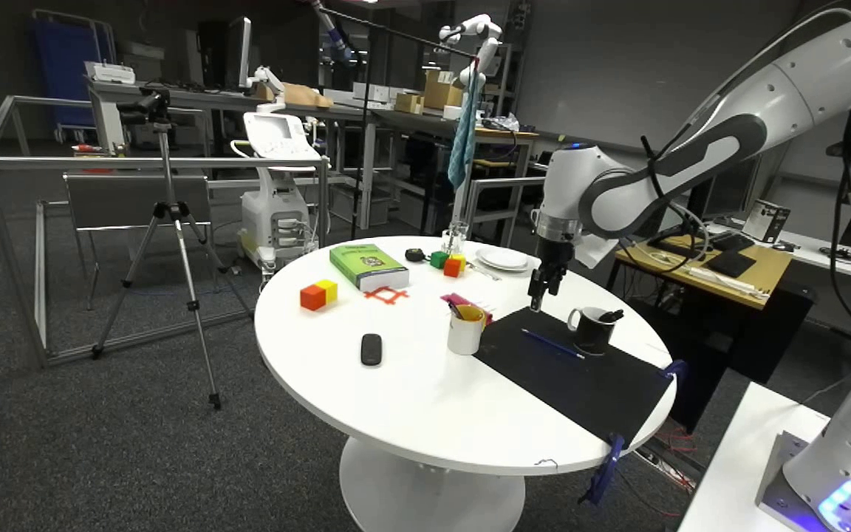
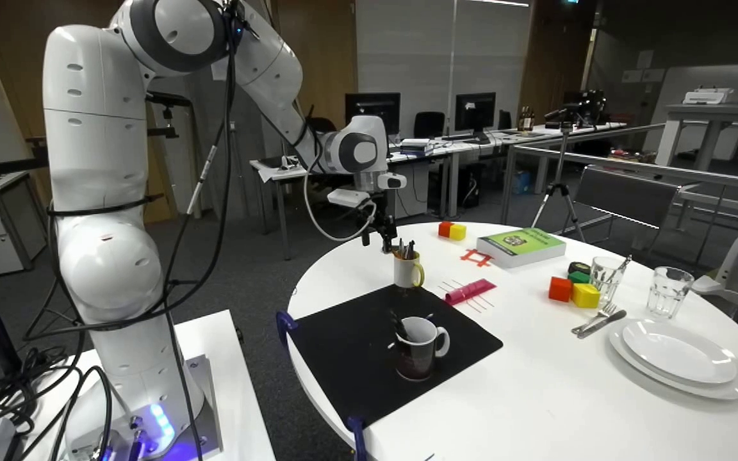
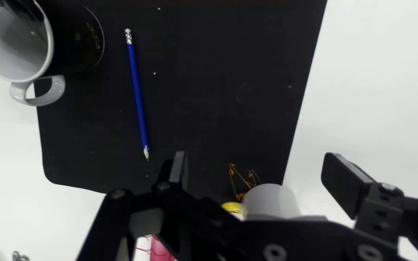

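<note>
Pencil (image 3: pixel 137 94) and cup (image 2: pixel 405 272) were the nearest things to my gripper (image 3: pixel 256 170), which hung above the bench (image 2: pixel 535 397) with its fingers spread apart and nothing clamped between them. The pencil lay flat on the mat (image 3: pixel 212 90), its eraser end near the mug (image 2: pixel 415 352) and its tip pointing away from it. The cup stood upright at the mat's corner with several pens (image 2: pixel 405 248) in it; from my feeds I could not tell whether its base rested on the mat or on the bench itself.

I judged the pencil light and stiff, with a slick painted barrel that could roll or swivel under a careless touch. Thin as it was, it left the fingers little to bite on, so a pinch straight across the middle of the barrel looked soundest to me, well clear of the sharpened tip, which seemed the one fragile part.

The cup seemed much the heavier: ceramic, by its sheen, so hard, smooth and liable to chip, and the tall pens probably made it top-heavy. For it I favoured opposite sides of the wall, below the rim and away from the yellow handle (image 2: pixel 421 274), with the pens kept upright; a bite on one edge of the rim would have risked a slip or a tilt that spilled them
</note>
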`<act>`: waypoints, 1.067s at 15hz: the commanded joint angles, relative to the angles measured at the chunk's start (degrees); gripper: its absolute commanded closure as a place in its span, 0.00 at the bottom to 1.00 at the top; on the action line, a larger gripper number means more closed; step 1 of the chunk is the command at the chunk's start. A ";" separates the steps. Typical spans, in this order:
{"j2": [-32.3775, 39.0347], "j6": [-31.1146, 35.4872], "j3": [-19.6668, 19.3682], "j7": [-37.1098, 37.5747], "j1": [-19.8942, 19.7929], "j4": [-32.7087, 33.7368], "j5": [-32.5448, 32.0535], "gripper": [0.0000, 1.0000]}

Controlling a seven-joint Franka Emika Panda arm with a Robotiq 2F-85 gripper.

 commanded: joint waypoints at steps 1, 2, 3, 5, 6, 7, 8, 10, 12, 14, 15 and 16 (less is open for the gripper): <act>-2.41 -4.70 2.96 -8.86 -4.13 2.32 8.18 0.00; -2.97 -5.76 3.23 -10.21 -4.65 2.81 9.70 0.00; -3.27 -6.64 3.34 -11.39 -5.12 3.53 10.92 0.00; -4.65 -8.44 3.48 -12.69 -5.65 4.43 12.51 0.00; -5.16 -9.13 3.51 -13.20 -5.84 4.81 13.19 0.00; -5.91 -9.84 3.55 -13.56 -5.98 5.24 13.90 0.00; -6.70 -10.44 3.64 -14.02 -6.12 5.51 14.63 0.00; -8.44 -11.25 3.65 -14.69 -6.07 5.60 15.99 0.00; -10.15 -11.83 3.61 -15.24 -5.98 5.60 17.40 0.00; -11.62 -12.16 3.57 -15.33 -5.86 5.48 18.39 0.00; -12.38 -12.34 3.53 -15.40 -5.82 5.50 19.06 0.00; -9.89 -10.21 3.65 -13.22 -5.50 5.62 16.97 0.00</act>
